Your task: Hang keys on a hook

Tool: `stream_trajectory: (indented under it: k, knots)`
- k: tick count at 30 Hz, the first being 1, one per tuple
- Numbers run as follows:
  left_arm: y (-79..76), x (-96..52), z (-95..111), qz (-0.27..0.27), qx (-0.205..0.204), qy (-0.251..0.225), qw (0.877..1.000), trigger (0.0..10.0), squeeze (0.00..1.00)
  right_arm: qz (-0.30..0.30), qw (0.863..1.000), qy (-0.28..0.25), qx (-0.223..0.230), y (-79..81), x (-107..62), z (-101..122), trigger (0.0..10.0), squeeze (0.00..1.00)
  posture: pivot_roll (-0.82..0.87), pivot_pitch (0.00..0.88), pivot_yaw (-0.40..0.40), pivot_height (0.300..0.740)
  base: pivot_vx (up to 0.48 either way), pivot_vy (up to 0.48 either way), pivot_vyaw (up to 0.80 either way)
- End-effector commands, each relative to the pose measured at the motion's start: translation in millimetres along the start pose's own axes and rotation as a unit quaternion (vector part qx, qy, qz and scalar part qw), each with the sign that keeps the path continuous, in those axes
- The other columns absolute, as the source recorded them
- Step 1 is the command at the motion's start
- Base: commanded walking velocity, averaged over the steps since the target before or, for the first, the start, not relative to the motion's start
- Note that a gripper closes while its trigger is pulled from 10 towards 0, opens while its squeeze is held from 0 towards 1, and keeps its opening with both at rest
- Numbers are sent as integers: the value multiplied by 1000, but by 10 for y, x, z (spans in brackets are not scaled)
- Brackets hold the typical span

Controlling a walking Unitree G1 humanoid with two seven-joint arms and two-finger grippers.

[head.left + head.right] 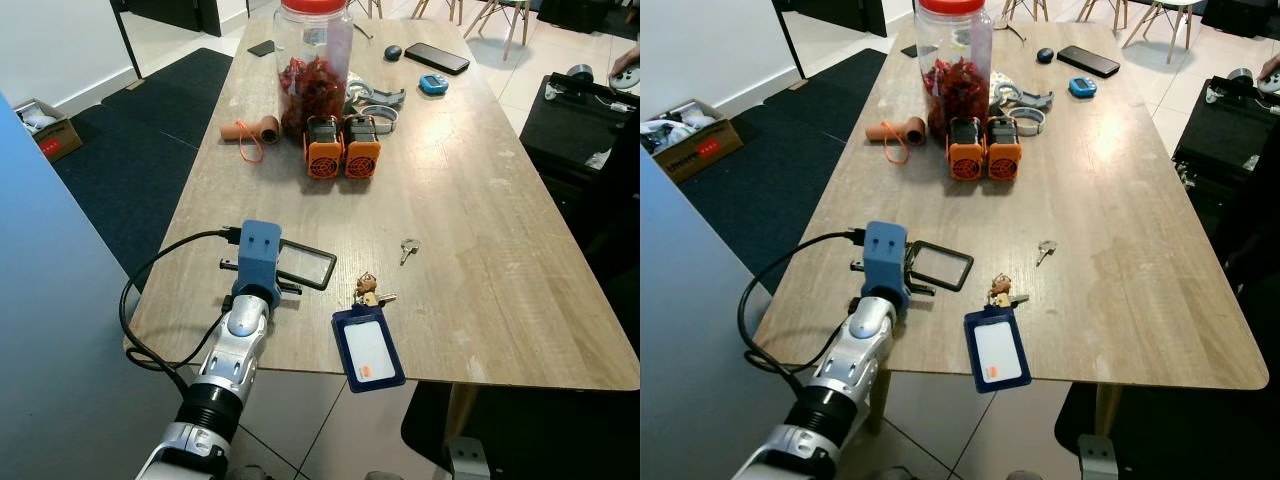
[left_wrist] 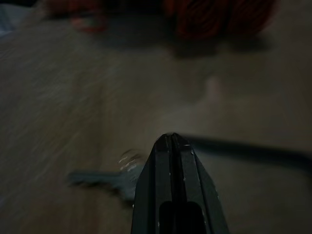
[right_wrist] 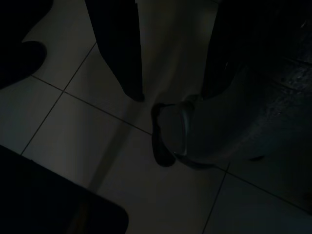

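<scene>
A bunch of keys with a brown charm [image 1: 367, 290] lies near the table's front edge, joined to a blue badge holder [image 1: 368, 350] that overhangs the edge. A single silver key [image 1: 408, 250] lies farther right. My left arm reaches over the front left of the table, its blue wrist mount [image 1: 260, 250] to the left of the bunch. In the left wrist view my left gripper [image 2: 170, 137] is shut with nothing held, low over the wood, a blurred silver key [image 2: 105, 179] beside it. My right gripper [image 3: 170, 96] hangs open over dark floor tiles.
A thin black rectangular frame [image 1: 305, 265] lies just beyond the blue mount. Farther back stand a red-lidded jar [image 1: 315, 60] and two orange fans [image 1: 342, 148], with a phone [image 1: 436, 57] behind. A dark rug [image 1: 150, 150] lies to the left. A person's hand [image 1: 625, 65] shows at the far right.
</scene>
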State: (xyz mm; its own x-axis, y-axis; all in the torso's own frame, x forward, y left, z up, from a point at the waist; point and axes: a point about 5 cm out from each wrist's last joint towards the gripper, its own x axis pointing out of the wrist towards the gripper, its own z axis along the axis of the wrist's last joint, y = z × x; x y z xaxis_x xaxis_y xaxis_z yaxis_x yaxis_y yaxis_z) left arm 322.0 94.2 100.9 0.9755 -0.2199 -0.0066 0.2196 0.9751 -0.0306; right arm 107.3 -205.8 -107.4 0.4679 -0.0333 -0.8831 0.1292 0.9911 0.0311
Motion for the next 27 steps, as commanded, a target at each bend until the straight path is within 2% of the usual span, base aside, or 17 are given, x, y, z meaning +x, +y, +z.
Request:
stream_trajectory:
  k: [1,2,3,4,9,10,11,12,15,16,24,25,26,27]
  knots:
    - [120,-17,66,-9,-8,-21,1000,10000,0,4,1000,9,7,29,-4,-48,10000,0,35,75,19,740,0,0,0]
    - [176,-20,86,-10,-11,-26,1000,7608,0,4,1000,9,7,26,-4,-47,10000,0,35,75,19,740,0,0,0]
    - [176,-20,86,-10,-11,-26,1000,7608,0,4,1000,9,7,26,-4,-47,10000,0,35,75,19,740,0,0,0]
    - [205,-26,95,-9,-10,-29,999,0,0,4,1000,9,6,25,-4,-47,10000,0,35,75,19,740,0,0,0]
    - [301,-37,105,3,-3,-32,999,0,0,5,1000,9,5,23,-3,-41,10000,0,39,75,16,740,0,0,0]
    - [316,-36,106,5,6,-32,999,1373,0,5,1000,8,4,25,-2,-38,10000,0,43,75,13,740,0,0,0]
    - [326,-36,106,7,13,-32,999,6980,0,6,1000,8,4,26,-2,-35,10000,0,43,75,13,740,0,0,0]
    - [334,-34,104,11,22,-31,999,10000,0,6,1000,7,4,28,0,-29,10000,0,45,76,14,740,0,0,0]
    - [344,-38,88,9,38,-27,999,10000,0,7,1000,5,4,38,3,-17,10000,0,45,76,14,740,0,0,0]
    - [336,-66,53,-4,45,-21,999,10000,1000,8,1000,3,5,47,6,-12,10000,0,45,76,14,740,0,0,0]
    - [308,-98,6,-15,41,-11,999,10000,1000,8,1000,2,6,49,6,-9,10000,0,45,76,20,740,0,0,0]
    - [294,-107,-24,-17,40,-3,999,10000,471,9,1000,2,6,54,7,-10,10000,0,45,76,20,740,0,0,0]
    - [294,-107,-24,-17,40,-3,999,10000,471,9,1000,2,6,54,7,-10,10000,0,45,76,20,740,0,0,0]
    - [267,-120,-81,-19,32,14,999,10000,0,9,1000,2,6,63,7,-13,10000,0,44,78,20,740,0,0,0]
